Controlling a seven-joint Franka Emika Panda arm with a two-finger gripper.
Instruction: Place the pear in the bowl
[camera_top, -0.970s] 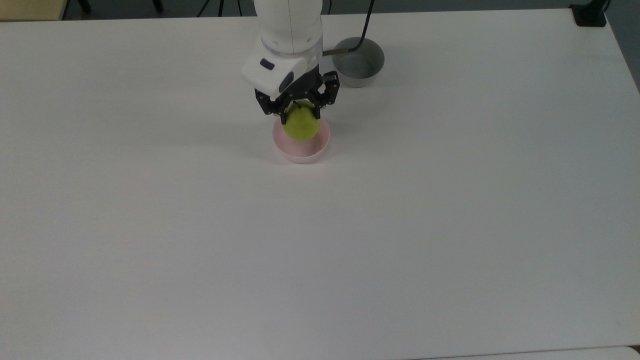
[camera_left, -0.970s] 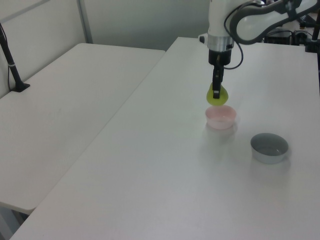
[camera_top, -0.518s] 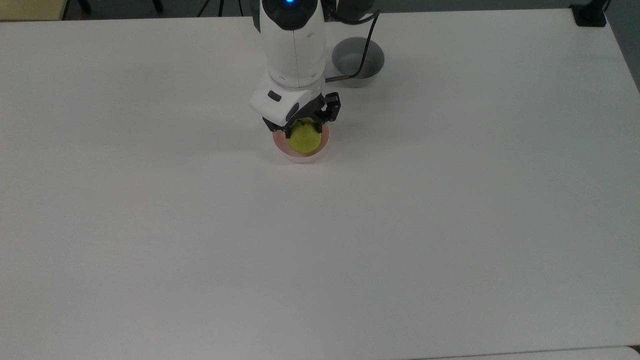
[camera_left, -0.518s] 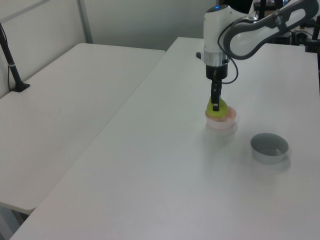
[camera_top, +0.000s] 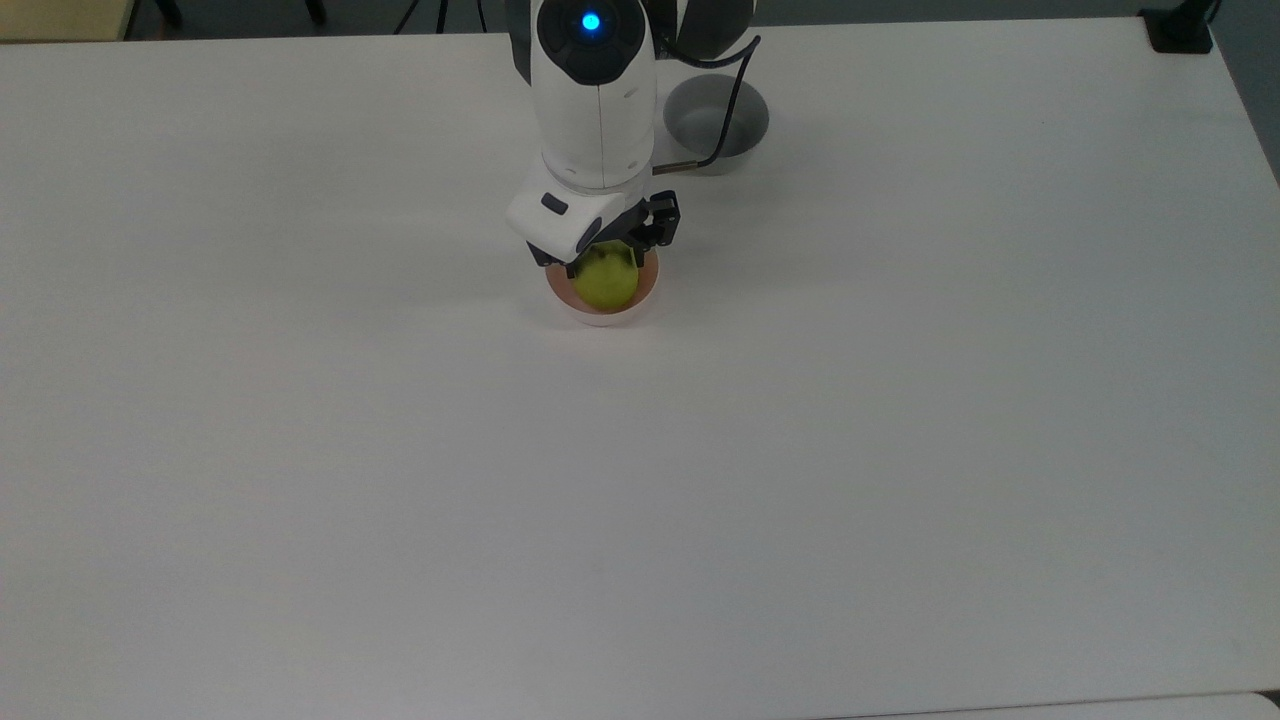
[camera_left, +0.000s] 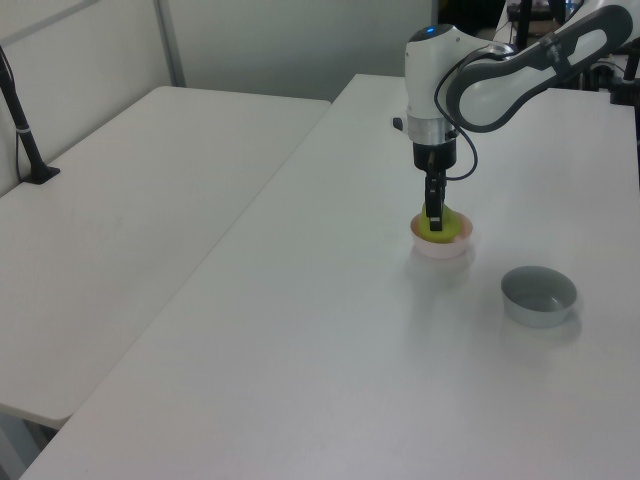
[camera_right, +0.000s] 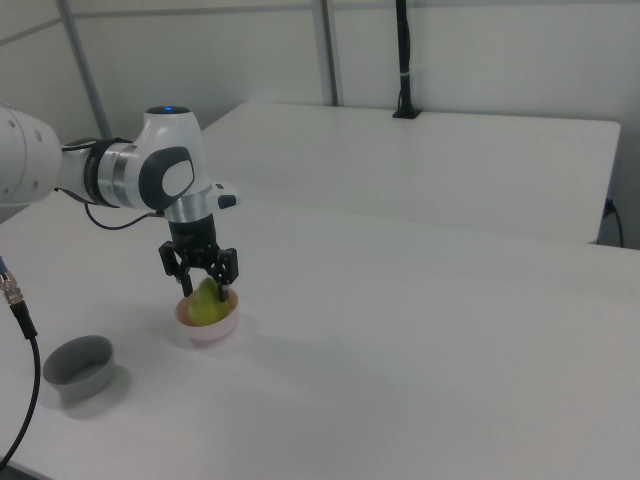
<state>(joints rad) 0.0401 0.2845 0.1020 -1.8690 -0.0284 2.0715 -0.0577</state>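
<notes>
Hand (camera_right: 206, 291) is down over the bowl (camera_top: 601, 312), fingers opening around the pear (camera_top: 604, 281), which sits low inside the pink rim. My guess at the risk: if the fingers open unevenly the pear could roll, tip the light bowl or hop onto the bench (camera_top: 700, 480). Grey bowl (camera_left: 539, 294) sits well apart. Plain white bench, another one behind it (camera_right: 430, 150), pale walls.
</notes>
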